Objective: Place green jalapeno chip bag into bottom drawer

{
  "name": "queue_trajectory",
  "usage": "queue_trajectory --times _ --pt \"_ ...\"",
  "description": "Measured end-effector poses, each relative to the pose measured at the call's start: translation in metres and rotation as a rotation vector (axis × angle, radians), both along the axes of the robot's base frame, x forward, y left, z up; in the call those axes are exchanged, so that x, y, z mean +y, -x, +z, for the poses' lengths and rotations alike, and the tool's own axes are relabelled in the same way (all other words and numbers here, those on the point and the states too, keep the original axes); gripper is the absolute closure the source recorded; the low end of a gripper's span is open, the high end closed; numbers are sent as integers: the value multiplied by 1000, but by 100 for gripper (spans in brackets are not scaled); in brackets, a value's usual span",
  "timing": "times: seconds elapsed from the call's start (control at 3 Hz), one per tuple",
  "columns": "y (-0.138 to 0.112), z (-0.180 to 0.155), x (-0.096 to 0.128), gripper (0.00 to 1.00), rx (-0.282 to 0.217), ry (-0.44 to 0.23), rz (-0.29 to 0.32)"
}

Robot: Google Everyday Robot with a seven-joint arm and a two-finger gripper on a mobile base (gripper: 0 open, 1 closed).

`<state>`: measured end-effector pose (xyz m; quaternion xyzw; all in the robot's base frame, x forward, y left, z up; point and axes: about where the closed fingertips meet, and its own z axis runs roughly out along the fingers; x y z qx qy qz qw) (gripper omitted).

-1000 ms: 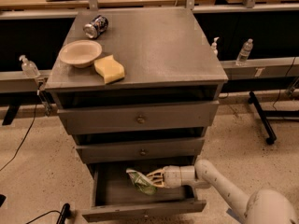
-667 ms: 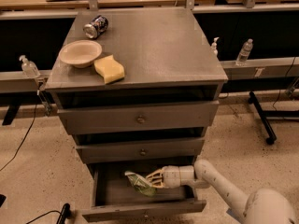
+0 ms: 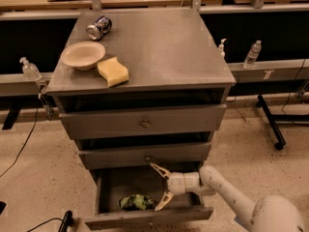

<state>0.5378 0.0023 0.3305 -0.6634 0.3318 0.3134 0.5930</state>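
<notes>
Camera view, near to far. Bottom drawer [image 3: 149, 220] is pulled out, with its front panel nearest. Green jalapeno chip bag [image 3: 135, 201] is seen lying crumpled on the drawer floor, left of centre. Gripper [image 3: 155, 187] is positioned inside the drawer just right of the bag, spread wide with nothing held. Lower fingertip [image 3: 158, 208] is close beside the bag; contact cannot be confirmed. Placement is judged done, with only the arm's exit left.

Handling: the bag is judged light, soft, foil-slick and easily crushed. If a re-grasp were needed, a pinch on a crumpled edge or seam would be preferred over the puffed middle, with low force. The overhanging middle drawer should be watched on any lift.

Middle drawer [image 3: 145, 155] and top drawer [image 3: 142, 122] are stacked above. The cabinet's top surface [image 3: 164, 47] is loaded on its left side only: yellow sponge [image 3: 113, 71], then bowl [image 3: 82, 55] touching or just beside it, then soda can [image 3: 99, 27] lying on its side. A water bottle [image 3: 251, 55] is seen beyond, at right.
</notes>
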Motion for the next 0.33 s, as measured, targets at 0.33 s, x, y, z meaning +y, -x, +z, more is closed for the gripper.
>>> queue_trajectory --times 0.33 --pt "0 0 0 0 0 0 0"
